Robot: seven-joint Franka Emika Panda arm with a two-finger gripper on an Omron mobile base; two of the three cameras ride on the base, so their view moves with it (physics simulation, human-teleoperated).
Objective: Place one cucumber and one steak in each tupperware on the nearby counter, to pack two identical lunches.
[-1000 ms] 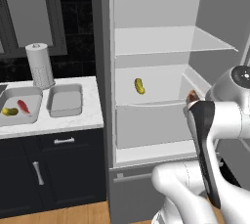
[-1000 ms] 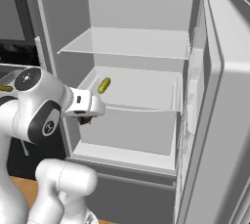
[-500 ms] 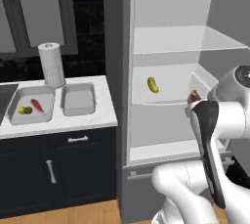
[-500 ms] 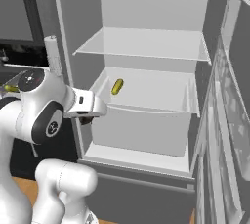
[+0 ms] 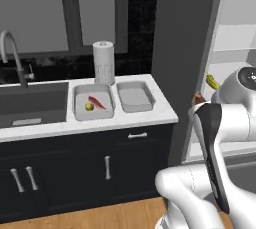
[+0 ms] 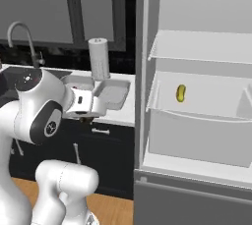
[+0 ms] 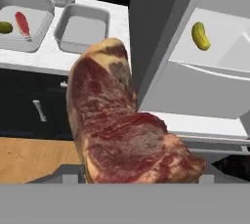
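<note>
Kitchen views have swung toward the counter (image 5: 150,118); gripper (image 7: 134,181) remains clamped on the steak (image 7: 124,135).

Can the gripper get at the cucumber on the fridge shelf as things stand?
Probably not yet: the gripper is already holding a steak, though the fridge door is open and the cucumber lies uncovered.

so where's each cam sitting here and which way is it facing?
Left base view: behind the arm on its left, facing counter, sink and fridge edge; white arm at lower right.
Right base view: behind on the right, facing the open fridge; arm at lower left.
Hand view: on the hand, looking along the tool at the held steak; counter behind.
All three share the trays and the fridge cucumber.
</note>
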